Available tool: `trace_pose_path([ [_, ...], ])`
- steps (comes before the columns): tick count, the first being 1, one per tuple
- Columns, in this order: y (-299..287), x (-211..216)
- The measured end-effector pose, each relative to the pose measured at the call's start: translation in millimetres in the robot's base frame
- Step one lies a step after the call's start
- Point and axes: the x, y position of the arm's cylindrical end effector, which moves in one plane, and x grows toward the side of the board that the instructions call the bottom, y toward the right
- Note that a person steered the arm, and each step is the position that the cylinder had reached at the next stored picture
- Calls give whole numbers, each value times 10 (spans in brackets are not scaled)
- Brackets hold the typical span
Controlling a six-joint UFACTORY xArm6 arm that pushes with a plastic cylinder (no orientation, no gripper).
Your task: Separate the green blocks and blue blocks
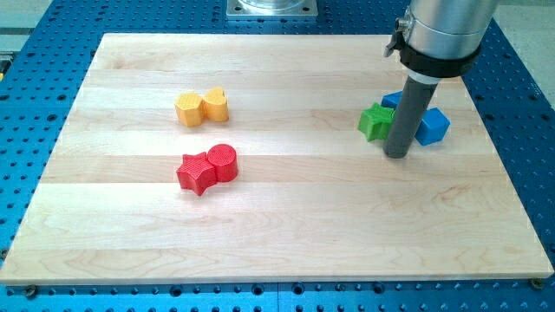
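A green star-shaped block [375, 121] lies at the view's right, touching the left side of my rod. A blue block [432, 126] lies just right of the rod, and another blue block [394, 100] peeks out behind the rod, above the green one. My tip [397, 155] rests on the board just below and between the green and blue blocks, partly hiding them.
A yellow hexagon [188, 109] and a yellow heart-like block [216, 104] touch at the upper left. A red star [196, 172] and a red cylinder [223, 161] touch below them. The wooden board [277, 243] sits on a blue perforated table.
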Motion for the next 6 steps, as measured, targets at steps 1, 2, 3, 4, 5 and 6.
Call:
trace_pose_path([
  [1,404,35],
  [2,663,35],
  [3,745,-69],
  [4,745,-253],
  [5,742,-316],
  [6,740,-323],
])
